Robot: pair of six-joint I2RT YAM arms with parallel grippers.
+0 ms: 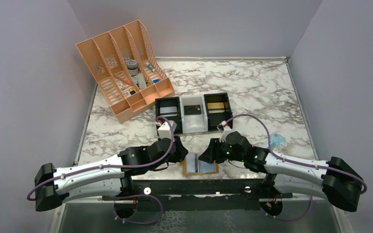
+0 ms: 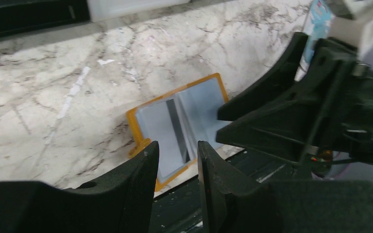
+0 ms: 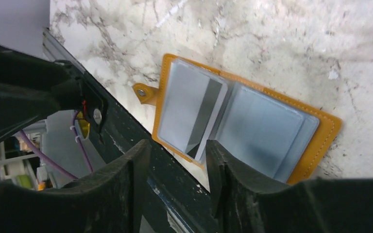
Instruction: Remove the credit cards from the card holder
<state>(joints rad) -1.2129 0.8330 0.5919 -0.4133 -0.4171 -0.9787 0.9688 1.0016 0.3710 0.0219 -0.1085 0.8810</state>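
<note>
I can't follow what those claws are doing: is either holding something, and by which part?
Nothing appears held. The left gripper and right gripper both hang open over the card holder, which lies opened on the table.

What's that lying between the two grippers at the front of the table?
The card holder, opened flat, pale panels up, sits between the left gripper and right gripper, clearest in the top view.
</note>
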